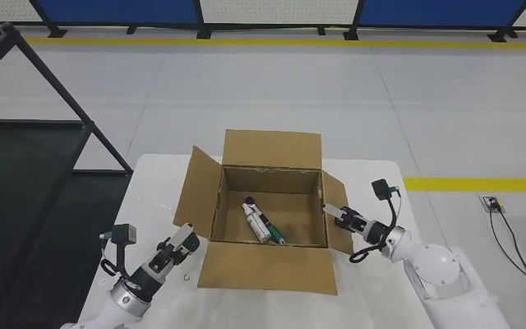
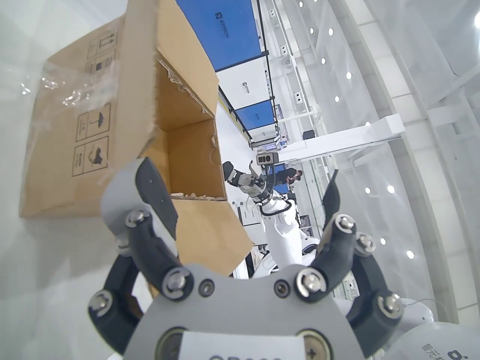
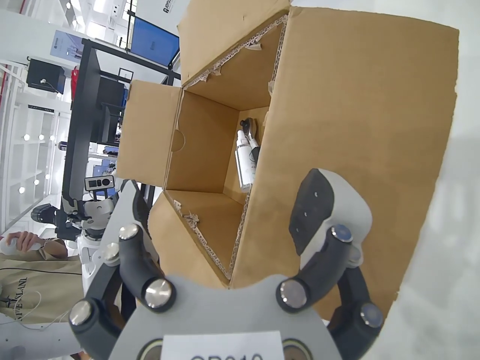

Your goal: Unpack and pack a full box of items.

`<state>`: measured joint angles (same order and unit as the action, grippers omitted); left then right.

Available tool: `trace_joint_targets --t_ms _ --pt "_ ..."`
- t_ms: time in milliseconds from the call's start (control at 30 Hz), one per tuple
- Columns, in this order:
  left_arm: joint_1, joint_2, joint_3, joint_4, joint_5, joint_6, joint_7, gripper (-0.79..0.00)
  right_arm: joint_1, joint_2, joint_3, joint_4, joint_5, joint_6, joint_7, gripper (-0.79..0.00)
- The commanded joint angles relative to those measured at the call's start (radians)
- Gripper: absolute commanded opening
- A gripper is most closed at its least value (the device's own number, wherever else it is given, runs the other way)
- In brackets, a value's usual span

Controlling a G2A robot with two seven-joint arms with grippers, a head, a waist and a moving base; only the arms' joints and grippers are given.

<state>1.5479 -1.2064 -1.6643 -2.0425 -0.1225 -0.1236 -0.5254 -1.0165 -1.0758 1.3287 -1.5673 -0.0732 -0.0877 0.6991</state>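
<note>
1. While the cardboard box (image 1: 271, 150) stands open in the middle of the top view with all four flaps folded outward, two items lie on its floor. One is a white bottle (image 1: 256, 220) on its side. The other is a slim dark tool (image 1: 277, 237) with a green end, lying along the bottle toward the lower right.
2. Both items sit near the middle of the box floor, and bare cardboard shows around them.
3. Right of centre in the top view, the right gripper (image 1: 335, 212) sits at the box's right-hand flap. Its fingers are spread and hold nothing. I cannot tell whether it touches the flap.
4. In the lower left of the top view, the left gripper (image 1: 182, 243) sits just outside the left-hand flap. Its fingers are also spread and hold nothing.
5. Under all this, the white counter (image 1: 156, 177) carries the box.
6. My reading is that the box is opened but the unpacking has barely started. Both items I can see are inside, and neither gripper has taken hold of one. Each item has yet to be lifted out, and after that comes the whole repacking.
</note>
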Motion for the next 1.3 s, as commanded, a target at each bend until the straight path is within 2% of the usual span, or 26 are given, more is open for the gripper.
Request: trace_joint_targets --t_ms 0,367,700,833,900,1100,1267 --pt "0.005 0.001 -0.002 -0.001 -0.001 -0.002 0.002 0.0 0.005 -0.001 -0.008 0.002 -0.003 0.0 0.003 0.0" --pt "0.028 0.004 -0.022 -0.005 -0.014 -0.014 0.029 0.0 0.025 -0.006 -0.029 0.01 -0.012 -0.015 -0.023 0.0" --pt "0.053 0.005 -0.049 -0.007 -0.046 -0.051 0.066 0.0 -0.002 -0.006 -0.019 -0.057 -0.019 -0.065 -0.068 0.0" --pt "0.072 0.004 -0.066 -0.016 -0.066 -0.083 0.088 0.0 -0.006 -0.008 -0.023 -0.101 -0.019 -0.102 -0.091 0.0" --pt "0.083 0.004 -0.077 -0.023 -0.084 -0.104 0.094 0.0 0.0 -0.011 -0.022 -0.121 -0.005 -0.084 -0.125 0.0" --pt "0.141 0.002 -0.135 -0.055 -0.146 -0.183 0.12 0.0 0.046 -0.027 -0.061 -0.133 0.125 -0.093 -0.139 0.0" --pt "0.188 -0.004 -0.167 -0.041 -0.341 -0.293 0.113 0.0 0.046 -0.027 -0.061 -0.133 0.125 -0.093 -0.139 0.0"
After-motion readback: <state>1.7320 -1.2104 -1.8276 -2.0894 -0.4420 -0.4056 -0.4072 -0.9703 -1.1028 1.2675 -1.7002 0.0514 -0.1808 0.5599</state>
